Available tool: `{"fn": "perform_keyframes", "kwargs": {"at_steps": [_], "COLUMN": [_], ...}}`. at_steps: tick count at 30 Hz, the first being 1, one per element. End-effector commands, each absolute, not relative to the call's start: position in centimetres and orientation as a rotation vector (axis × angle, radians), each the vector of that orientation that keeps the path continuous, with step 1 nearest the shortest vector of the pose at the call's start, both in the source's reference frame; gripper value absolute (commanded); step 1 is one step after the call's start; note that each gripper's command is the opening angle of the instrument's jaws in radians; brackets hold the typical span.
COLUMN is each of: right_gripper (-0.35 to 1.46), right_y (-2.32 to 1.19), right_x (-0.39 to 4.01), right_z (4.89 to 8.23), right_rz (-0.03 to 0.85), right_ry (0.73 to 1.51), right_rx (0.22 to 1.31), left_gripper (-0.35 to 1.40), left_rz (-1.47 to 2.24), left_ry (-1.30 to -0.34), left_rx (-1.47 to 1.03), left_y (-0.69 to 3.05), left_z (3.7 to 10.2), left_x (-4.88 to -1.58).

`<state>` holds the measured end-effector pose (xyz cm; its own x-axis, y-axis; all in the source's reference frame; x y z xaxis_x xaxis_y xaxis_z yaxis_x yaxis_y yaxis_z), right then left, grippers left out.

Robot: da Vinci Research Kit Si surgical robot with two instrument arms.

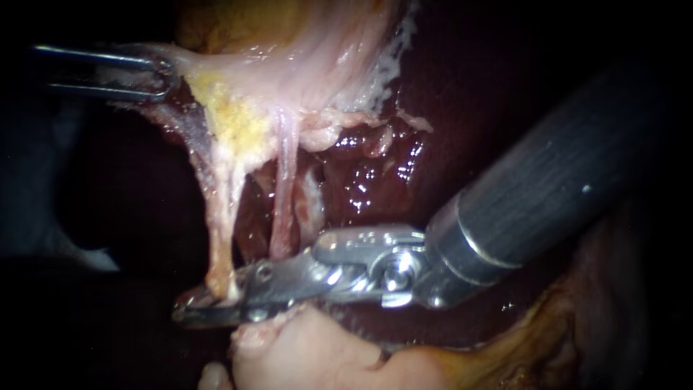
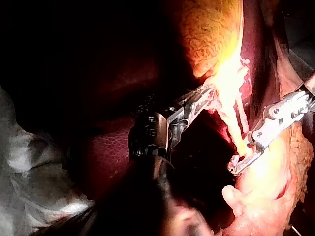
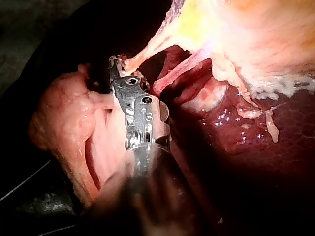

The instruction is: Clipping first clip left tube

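The right instrument [image 1: 206, 307] has its jaws still open around the lower end of the left tube [image 1: 216, 217], one jaw on each side with a gap between them, so the tube is not yet pinched; in the right wrist view the same pale strand enters between the tips and runs ahead and away from them, up to a patch of yellow fat [image 1: 231, 119]; a second, pinker tube [image 1: 284, 188] lies just beside the first, on the side nearer the jaws' hinge, and passes behind the jaws outside their gap; under the right instrument a pale, smooth lump of tissue [image 1: 310, 354] touches the underside of the jaws; beyond the hinge and beside the shaft lies the wet, dark red liver [image 3: 275, 147]; the left instrument [image 1: 160, 76] is well apart from the right one, at the far end of the left tube, its jaws closed flat on the edge of a pale membrane [image 1: 303, 72], which is stretched taut away from them; the left tube hangs from this membrane, so it spans between the two instruments.
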<state>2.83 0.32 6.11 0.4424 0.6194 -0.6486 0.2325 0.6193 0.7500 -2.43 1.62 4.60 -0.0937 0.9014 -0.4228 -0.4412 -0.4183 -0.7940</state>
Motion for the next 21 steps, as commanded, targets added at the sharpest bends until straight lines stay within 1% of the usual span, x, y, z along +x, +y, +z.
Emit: {"fn": "perform_keyframes", "kwargs": {"at_steps": [1, 6, 21], "right_gripper": [-0.35, -0.35, -0.35], "right_y": [0.34, 0.33, 0.34], "right_x": [2.83, 2.81, 2.80], "right_z": [6.11, 6.14, 6.17], "right_rz": [0.296, 0.318, 0.331], "right_ry": [1.104, 1.082, 1.071], "right_rx": [0.918, 0.931, 0.940], "left_gripper": [-0.35, -0.35, -0.35], "left_rz": [1.702, 1.702, 1.702], "left_ry": [-0.595, -0.595, -0.596], "left_rx": [-1.149, -1.149, -1.149], "left_y": [1.62, 1.62, 1.63], "left_z": [4.60, 4.60, 4.60], "left_x": [-2.43, -2.43, -2.43]}}
